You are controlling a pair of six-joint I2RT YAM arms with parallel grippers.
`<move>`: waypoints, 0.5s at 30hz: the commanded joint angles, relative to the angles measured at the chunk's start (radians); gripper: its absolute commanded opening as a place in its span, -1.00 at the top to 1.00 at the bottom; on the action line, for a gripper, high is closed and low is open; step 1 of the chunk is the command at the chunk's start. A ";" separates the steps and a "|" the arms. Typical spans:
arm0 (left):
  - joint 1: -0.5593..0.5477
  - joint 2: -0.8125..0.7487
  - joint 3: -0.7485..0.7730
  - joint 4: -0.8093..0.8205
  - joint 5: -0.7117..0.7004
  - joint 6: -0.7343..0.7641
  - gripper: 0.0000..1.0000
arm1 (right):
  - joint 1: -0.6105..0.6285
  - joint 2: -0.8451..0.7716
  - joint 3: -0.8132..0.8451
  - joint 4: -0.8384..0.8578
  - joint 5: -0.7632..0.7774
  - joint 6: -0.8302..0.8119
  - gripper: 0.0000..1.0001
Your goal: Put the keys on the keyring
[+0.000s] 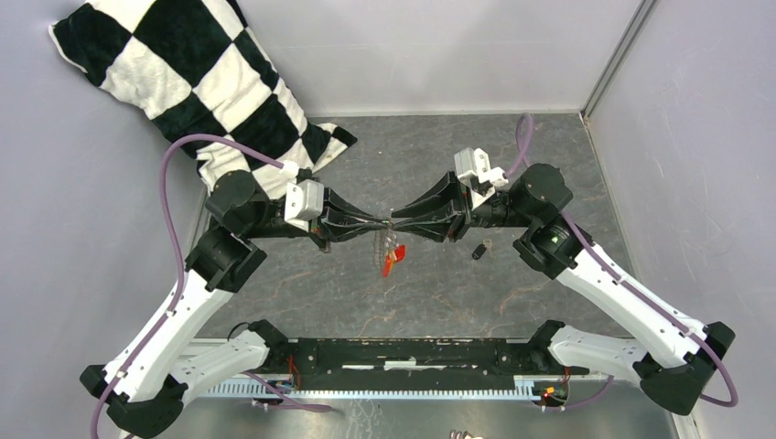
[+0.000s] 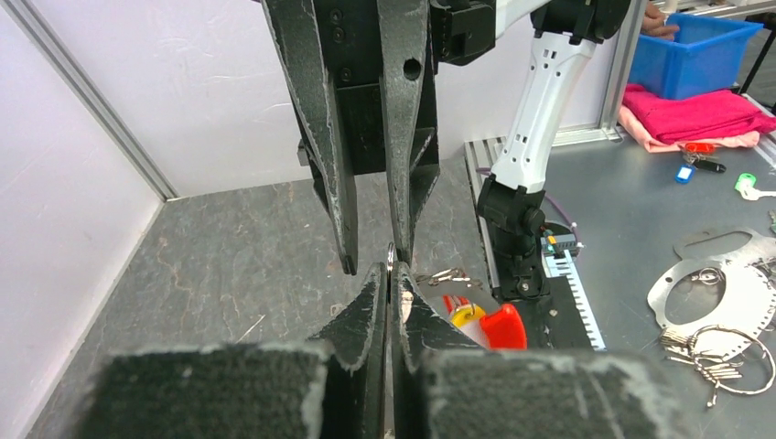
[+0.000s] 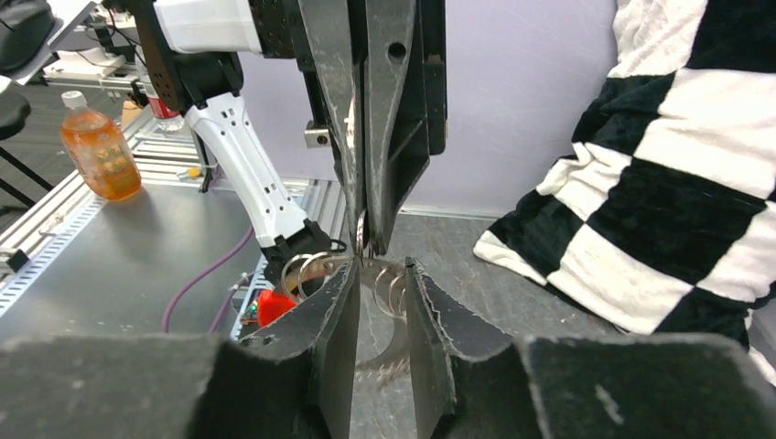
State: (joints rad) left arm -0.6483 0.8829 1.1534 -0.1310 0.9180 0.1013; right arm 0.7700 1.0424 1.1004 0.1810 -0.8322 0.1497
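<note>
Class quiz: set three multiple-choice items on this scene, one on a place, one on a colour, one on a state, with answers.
1. Where does the black-headed key lie? A in a bowl; B on the table by the right arm; C on a shelf.
2. Which key heads hang under the keyring? A blue, green; B white; C red, yellow.
3. The left gripper is: A shut on the keyring; B wide open; C out of view.
B: it lies on the table, unheld. C: both colours dangle there. A: its fingers pinch the wire.
</note>
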 commanded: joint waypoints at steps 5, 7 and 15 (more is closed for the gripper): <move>-0.004 -0.006 -0.006 0.037 0.003 0.027 0.95 | 0.001 0.009 0.050 0.067 -0.044 0.059 0.46; -0.004 -0.004 -0.004 0.041 0.005 0.028 0.96 | 0.000 0.009 0.052 0.048 -0.042 0.052 0.52; -0.004 0.000 -0.008 0.056 0.006 0.025 0.96 | 0.000 0.012 0.059 0.016 -0.021 0.036 0.75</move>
State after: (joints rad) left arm -0.6483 0.8841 1.1412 -0.1280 0.9180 0.1028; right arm 0.7704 1.0523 1.1107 0.1993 -0.8570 0.1867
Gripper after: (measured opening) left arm 0.043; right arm 0.140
